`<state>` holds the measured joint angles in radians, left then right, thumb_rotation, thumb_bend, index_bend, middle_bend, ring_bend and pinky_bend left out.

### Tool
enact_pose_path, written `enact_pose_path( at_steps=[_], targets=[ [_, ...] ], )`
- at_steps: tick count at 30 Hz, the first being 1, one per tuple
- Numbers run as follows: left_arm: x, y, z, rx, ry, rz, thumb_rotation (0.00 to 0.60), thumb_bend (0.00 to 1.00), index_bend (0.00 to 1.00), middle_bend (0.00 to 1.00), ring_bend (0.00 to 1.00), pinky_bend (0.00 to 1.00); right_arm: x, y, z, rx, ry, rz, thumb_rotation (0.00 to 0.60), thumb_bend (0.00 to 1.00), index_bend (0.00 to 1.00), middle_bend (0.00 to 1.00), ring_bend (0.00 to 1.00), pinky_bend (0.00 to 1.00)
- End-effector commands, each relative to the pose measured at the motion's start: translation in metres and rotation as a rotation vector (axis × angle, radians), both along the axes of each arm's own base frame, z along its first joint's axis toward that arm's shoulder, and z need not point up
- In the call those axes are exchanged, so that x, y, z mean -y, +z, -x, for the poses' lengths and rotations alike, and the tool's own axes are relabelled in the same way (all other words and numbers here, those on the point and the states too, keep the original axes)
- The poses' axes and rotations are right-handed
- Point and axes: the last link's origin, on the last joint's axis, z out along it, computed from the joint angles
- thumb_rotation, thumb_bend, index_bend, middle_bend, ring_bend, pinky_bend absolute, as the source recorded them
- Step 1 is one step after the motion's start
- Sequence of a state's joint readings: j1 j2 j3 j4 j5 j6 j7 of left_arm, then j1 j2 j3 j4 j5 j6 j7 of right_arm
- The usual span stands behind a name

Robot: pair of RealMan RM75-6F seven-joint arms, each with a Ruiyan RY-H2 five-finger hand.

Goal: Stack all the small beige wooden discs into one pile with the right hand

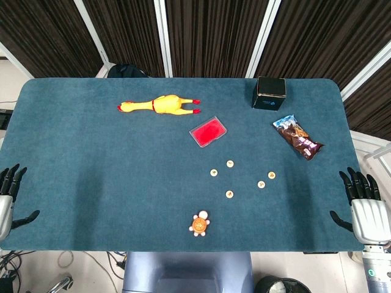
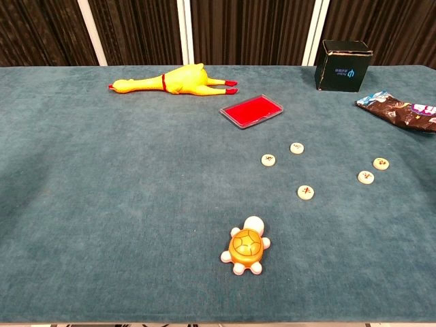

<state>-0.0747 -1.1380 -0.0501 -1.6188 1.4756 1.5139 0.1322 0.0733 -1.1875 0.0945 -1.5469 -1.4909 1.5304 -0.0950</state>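
Several small beige wooden discs lie flat and apart on the blue table, none stacked. Two sit side by side at centre: one disc (image 1: 214, 173) (image 2: 268, 160) and its neighbour (image 1: 230, 163) (image 2: 297, 148). A third disc (image 1: 229, 195) (image 2: 305, 192) lies nearer the front. Further right is a pair, one disc (image 1: 261, 184) (image 2: 366, 177) beside another disc (image 1: 271, 175) (image 2: 381, 163). My right hand (image 1: 361, 204) is held above the table's front right corner, fingers spread, holding nothing. My left hand (image 1: 8, 190) is at the front left edge, also open. Neither hand shows in the chest view.
A toy turtle (image 1: 200, 224) (image 2: 246, 249) sits near the front edge below the discs. A red flat case (image 1: 208, 132) (image 2: 251, 110), a yellow rubber chicken (image 1: 160, 105) (image 2: 170, 81), a black box (image 1: 269, 93) (image 2: 344, 65) and a snack packet (image 1: 298, 138) (image 2: 402, 111) lie further back.
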Motion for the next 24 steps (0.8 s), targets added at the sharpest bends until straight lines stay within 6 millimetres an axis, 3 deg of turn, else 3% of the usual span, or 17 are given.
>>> enact_pose_path(
  at_steps=[1,24],
  targets=[
    [-0.0001,-0.0003,-0.0001,0.001,0.002,0.0,0.6,0.0,0.06,0.0,0.0,0.0,0.0001,0.0005,0.0,0.002,-0.002,-0.001,0.6,0.24,0.1,0.01,0.04,0.0],
    [0.0006,0.0,-0.0014,0.02,-0.01,-0.014,0.6,0.0,0.06,0.0,0.0,0.0,0.0013,-0.0019,-0.0015,0.069,-0.001,-0.032,0.6,0.24,0.12,0.01,0.04,0.0]
  ],
)
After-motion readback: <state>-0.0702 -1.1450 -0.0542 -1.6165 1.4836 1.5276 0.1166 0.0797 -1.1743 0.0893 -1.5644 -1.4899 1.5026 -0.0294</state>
